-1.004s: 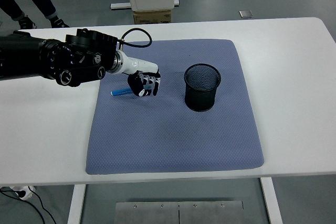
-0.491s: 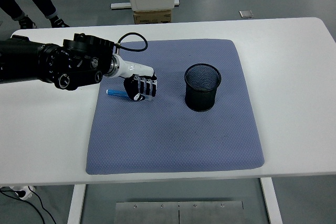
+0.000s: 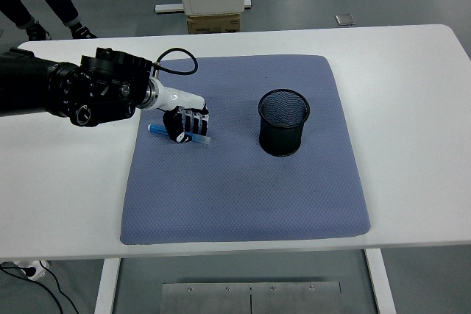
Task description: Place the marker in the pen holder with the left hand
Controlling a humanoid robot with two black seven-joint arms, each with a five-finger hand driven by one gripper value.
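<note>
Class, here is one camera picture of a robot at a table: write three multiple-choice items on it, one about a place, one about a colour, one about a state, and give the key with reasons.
1. Where does the black mesh pen holder stand?
A. on the blue-grey cloth mat
B. on the bare white table
C. on the floor

2. What colour is the marker?
A. red
B. blue
C. green

3. What is the left robot hand doing?
A. resting open at the table edge
B. reaching into the holder
C. closed around the marker

Key: 1 A, the holder sits on the mat's right half. 2 B, a blue end sticks out left of the hand. 3 C, the fingers curl over the marker, left of the holder.
</note>
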